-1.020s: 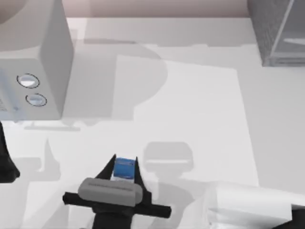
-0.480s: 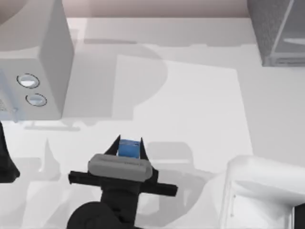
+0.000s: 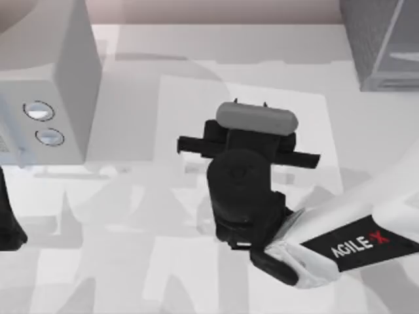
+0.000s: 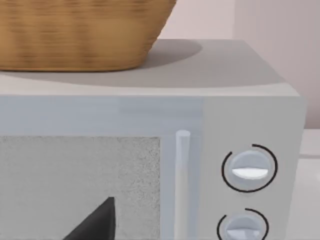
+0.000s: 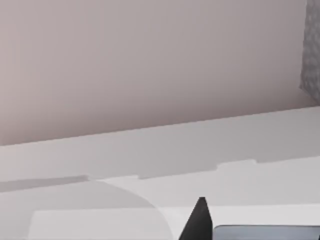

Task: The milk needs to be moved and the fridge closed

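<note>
My right gripper (image 3: 250, 103) hangs over the middle of the table, pointing toward the far edge, with its wrist housing covering what lies below it. In the right wrist view one dark finger (image 5: 198, 222) stands beside a dark blue-grey edge that looks like the top of the milk (image 5: 265, 232), held between the jaws. The fridge (image 3: 380, 39), dark grey and speckled with a pale panel, stands at the far right corner, and its speckled edge (image 5: 312, 50) also appears in the right wrist view. My left arm (image 3: 8, 222) stays parked at the table's left edge.
A light grey box with two round dials (image 3: 46, 85) stands at the far left, seen close up with its dials (image 4: 249, 169). A wicker basket (image 4: 75, 30) sits on top of it. A pale patch of light covers the table's middle.
The right arm has risen and swung from the near edge toward the middle and right, carrying the milk, which its wrist now hides from above. The left arm has not moved.
</note>
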